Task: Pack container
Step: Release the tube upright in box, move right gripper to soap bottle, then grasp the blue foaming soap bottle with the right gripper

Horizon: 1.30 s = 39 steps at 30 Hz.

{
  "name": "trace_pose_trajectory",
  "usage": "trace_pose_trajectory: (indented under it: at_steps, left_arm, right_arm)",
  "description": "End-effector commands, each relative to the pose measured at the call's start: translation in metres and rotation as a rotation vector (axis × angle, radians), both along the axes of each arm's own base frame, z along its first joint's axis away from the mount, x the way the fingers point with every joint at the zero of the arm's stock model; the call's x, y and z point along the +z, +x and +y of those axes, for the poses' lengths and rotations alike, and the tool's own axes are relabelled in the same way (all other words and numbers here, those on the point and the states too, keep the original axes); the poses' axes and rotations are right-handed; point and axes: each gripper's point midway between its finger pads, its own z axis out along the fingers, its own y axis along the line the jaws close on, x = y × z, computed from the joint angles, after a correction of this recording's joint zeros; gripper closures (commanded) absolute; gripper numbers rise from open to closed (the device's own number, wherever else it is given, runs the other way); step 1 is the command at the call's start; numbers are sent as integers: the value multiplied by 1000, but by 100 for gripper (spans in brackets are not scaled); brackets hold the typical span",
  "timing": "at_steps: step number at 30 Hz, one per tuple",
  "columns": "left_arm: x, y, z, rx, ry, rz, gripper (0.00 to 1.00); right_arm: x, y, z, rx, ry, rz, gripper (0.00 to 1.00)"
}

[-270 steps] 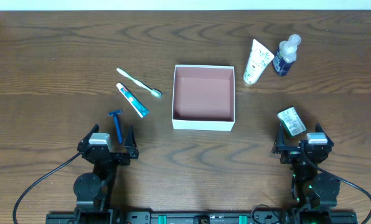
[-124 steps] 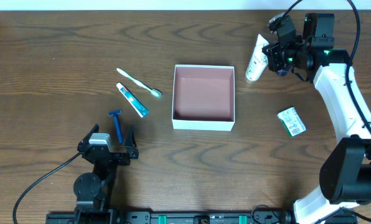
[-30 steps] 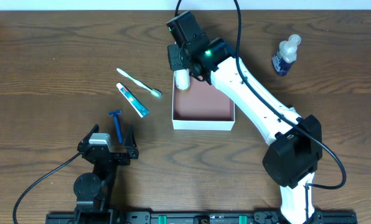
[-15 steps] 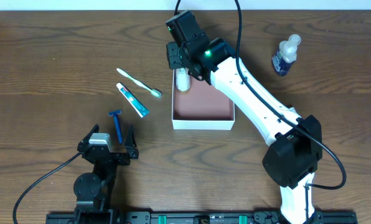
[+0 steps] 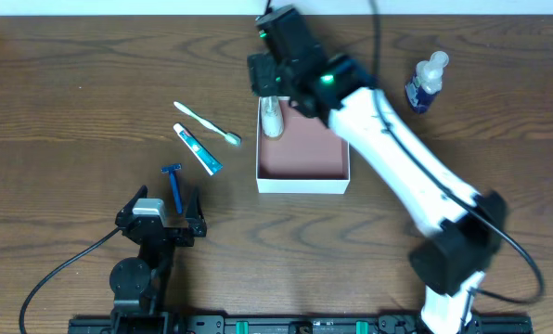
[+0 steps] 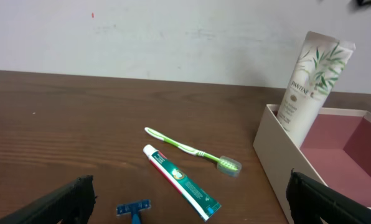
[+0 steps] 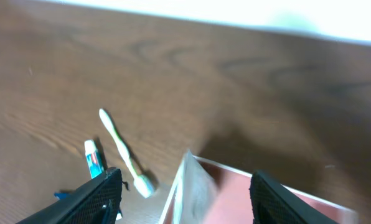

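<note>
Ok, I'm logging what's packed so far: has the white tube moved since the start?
Yes. The white tube lay right of the container, beside the blue bottle; now it leans in the container's far-left corner.

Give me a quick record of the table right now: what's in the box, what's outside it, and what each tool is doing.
In container: white tube, tilted against the far left corner
Left of container: toothbrush, toothpaste, razor
Far right: blue bottle
Right tool: open, above the tube
Left tool: open, at the near edge by the razor
</note>
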Motion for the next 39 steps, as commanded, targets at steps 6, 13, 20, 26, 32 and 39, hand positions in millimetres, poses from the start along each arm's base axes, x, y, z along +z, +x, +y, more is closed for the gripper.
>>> trace_pose_trajectory:
  at_steps: [6, 13, 20, 26, 32, 39]
  left_arm:
    - [-16, -1, -3, -19, 12, 49, 2]
    - [-16, -1, -3, -19, 12, 49, 2]
    - [-16, -1, -3, -19, 12, 49, 1]
    - [-16, -1, -3, -19, 12, 49, 2]
    - [-16, -1, -3, -19, 12, 49, 2]
    - [-16, -1, -3, -19, 12, 49, 2]
  right_arm:
    - [65, 15, -151, -237, -69, -77, 23]
    - [21, 23, -270, -476, -71, 115, 20]
    - [-26, 33, -336, -667, -12, 243, 12]
    - [-73, 48, -356, -697, 43, 333, 11]
    - [-95, 71, -351, -652, 64, 323, 12]
    - [-97, 90, -336, -607, 79, 268, 13]
